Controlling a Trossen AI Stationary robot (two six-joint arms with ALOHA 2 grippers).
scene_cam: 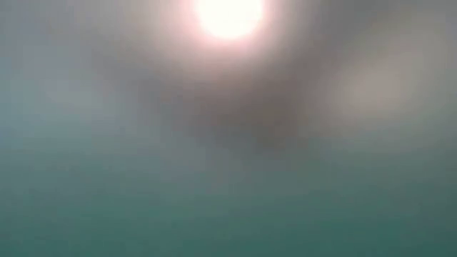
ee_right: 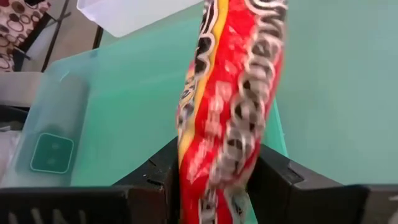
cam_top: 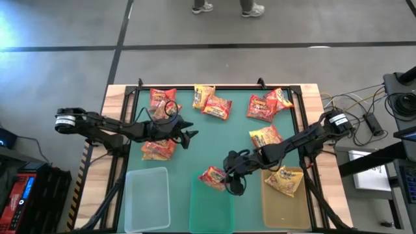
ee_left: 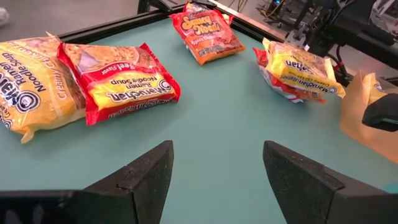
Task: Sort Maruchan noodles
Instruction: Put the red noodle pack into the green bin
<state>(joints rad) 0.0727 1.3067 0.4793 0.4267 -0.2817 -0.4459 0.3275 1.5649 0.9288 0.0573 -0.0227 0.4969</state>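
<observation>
A red noodle packet (ee_right: 233,106) was clamped between the fingers of the right gripper (cam_top: 229,177) above the far edge of the green bin (cam_top: 211,208). The left gripper (cam_top: 188,135) was held released over the table (cam_top: 221,140), with other packets (cam_top: 216,105) scattered around it.

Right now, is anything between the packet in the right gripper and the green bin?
Nothing visible. The right gripper holds a red noodle packet at the green bin's far rim; the bin looks empty. The left gripper waits open, away to the side.
</observation>
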